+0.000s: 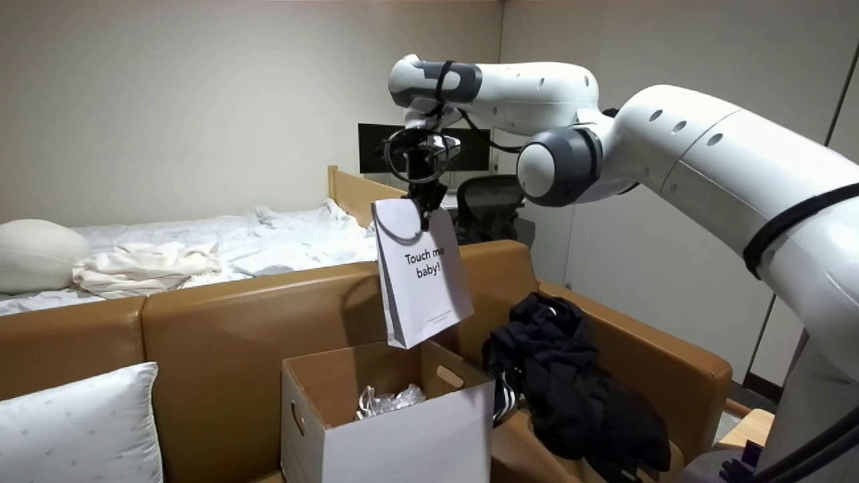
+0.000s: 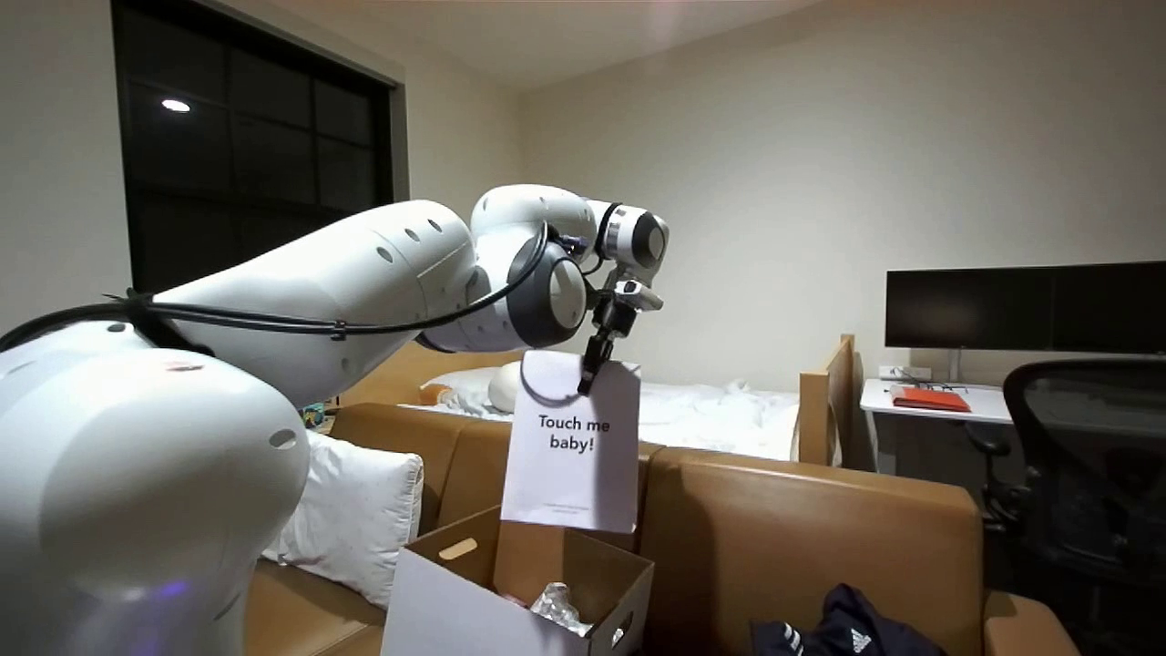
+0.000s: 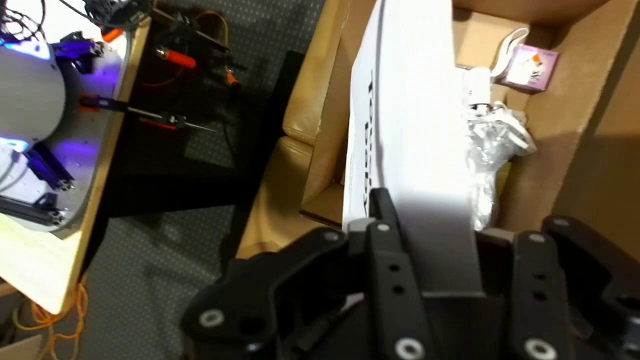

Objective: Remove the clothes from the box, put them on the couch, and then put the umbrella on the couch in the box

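My gripper [image 1: 425,223] is shut on the top of a white paper bag [image 1: 429,288] printed "Touch me baby!". In both exterior views the bag hangs over the open white box [image 1: 409,443], its lower end close to the rim. From the wrist, one black finger [image 3: 385,220] lies along the bag's near fold; the opposite fingertip is hidden. The clothes [image 1: 570,382], a dark heap, lie on the brown couch [image 1: 248,322] beside the box, against the armrest side. An exterior view shows only the top of the clothes [image 2: 856,629]. The umbrella is hidden or out of view.
Inside the box are a clear plastic-wrapped item [image 3: 492,145] and a small purple carton [image 3: 535,67]. A white pillow [image 1: 87,429] leans on the couch. Behind the backrest stands a bed [image 1: 302,235]. Tools lie around the robot's table [image 3: 95,165].
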